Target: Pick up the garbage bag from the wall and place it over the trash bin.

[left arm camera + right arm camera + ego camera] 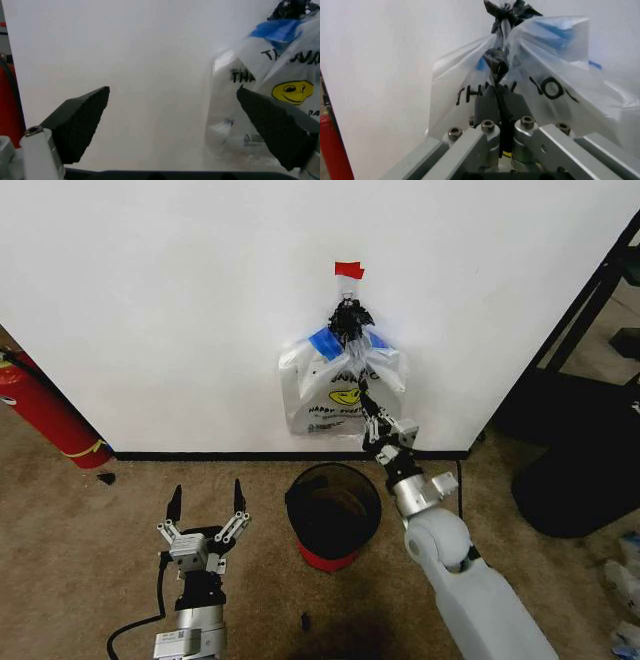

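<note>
Bag (340, 385) hangs on the wall (180, 300), at 12 o'clock from the bin (333, 505). Right gripper (366, 402) pinches it closed; pull gently outward off the hook. Left gripper (206, 502) waits wide open, empty.

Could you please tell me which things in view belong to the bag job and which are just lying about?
Job: garbage bag, wall, trash bin, right gripper shut on the bag, open left gripper.
Lying about: fire extinguisher.

A red fire extinguisher (40, 412) leans at nine o'clock on the brown carpet (90, 530). Black furniture (585, 450) stands at three o'clock.
</note>
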Robot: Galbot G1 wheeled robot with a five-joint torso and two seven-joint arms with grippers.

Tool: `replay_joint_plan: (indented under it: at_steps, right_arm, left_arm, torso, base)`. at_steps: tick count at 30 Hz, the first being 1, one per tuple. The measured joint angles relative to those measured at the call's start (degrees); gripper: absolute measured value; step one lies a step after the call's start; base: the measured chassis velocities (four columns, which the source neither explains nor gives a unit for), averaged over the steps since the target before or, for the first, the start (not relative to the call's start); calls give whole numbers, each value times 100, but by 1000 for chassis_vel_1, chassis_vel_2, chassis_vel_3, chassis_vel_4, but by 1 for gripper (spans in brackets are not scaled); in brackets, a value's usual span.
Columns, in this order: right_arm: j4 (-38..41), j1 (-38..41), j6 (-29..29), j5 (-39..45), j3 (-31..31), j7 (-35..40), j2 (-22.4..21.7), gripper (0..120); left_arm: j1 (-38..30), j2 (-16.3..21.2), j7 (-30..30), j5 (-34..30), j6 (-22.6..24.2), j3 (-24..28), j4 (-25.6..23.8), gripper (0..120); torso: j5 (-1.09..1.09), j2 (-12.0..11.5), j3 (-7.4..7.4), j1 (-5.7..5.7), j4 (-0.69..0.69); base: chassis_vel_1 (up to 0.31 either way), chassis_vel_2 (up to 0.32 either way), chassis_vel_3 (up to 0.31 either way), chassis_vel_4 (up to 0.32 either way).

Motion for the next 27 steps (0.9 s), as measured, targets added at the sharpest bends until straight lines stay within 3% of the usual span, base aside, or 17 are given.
replay_joint_plan:
  at_steps: [14, 27]
  right_arm:
    - [648, -1548, 573, -755, 536, -167, -243, 0]
    - [593, -2315, 1434, -1201, 934, -184, -260, 0]
  left_arm:
    - [-101, 67, 0, -85, -49, 36, 124, 100]
    - [-183, 71, 0, -111, -58, 73, 213, 100]
  torso:
    - [1, 0, 1, 0, 0]
    - [1, 0, 1, 1, 0]
  base:
    - [0, 0, 0, 0]
    - [0, 0, 0, 0]
